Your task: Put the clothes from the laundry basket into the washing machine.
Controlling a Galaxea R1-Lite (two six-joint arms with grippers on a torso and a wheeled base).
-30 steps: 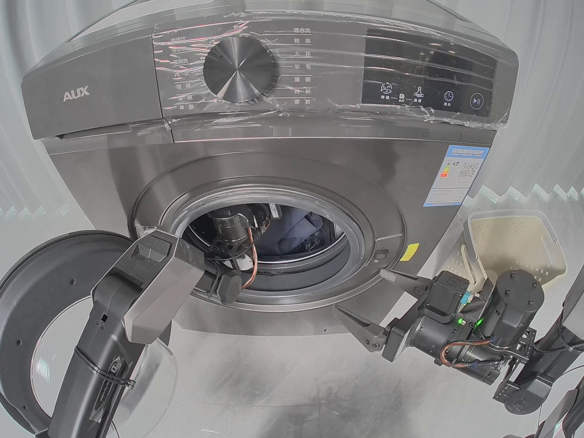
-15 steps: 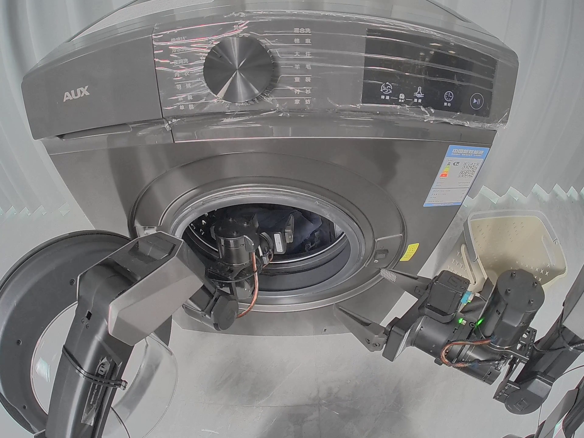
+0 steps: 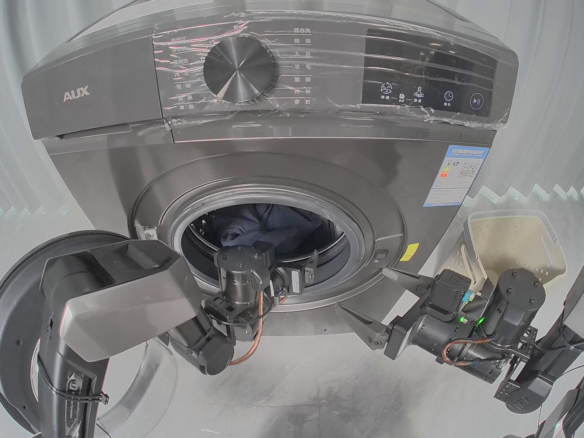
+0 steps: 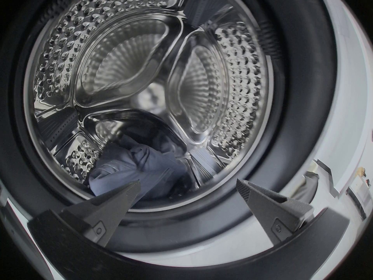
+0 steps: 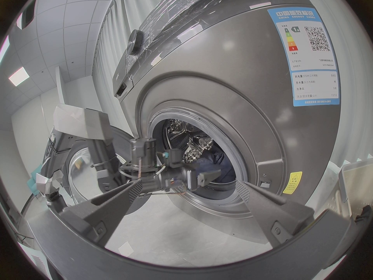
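Blue clothes (image 3: 271, 226) lie in the washing machine's drum (image 4: 128, 55), heaped on its bottom (image 4: 132, 166). My left gripper (image 3: 304, 272) hovers just outside the lower rim of the door opening, open and empty, fingers (image 4: 116, 201) pointing into the drum. The right wrist view shows this left gripper (image 5: 202, 175) in front of the opening, with the clothes (image 5: 215, 162) behind it. My right gripper (image 3: 361, 290) hangs low, right of the opening, open with nothing between its fingers. The cream laundry basket (image 3: 508, 215) stands right of the machine; no clothes show in it.
The round machine door (image 3: 30, 287) is swung open at the left, close behind my left arm. Bare grey floor (image 3: 304, 384) stretches in front of the machine. A white curtain hangs behind it.
My left arm has drawn back out of the drum, down and toward me, leaving the blue clothes uncovered inside. The right arm has barely moved.
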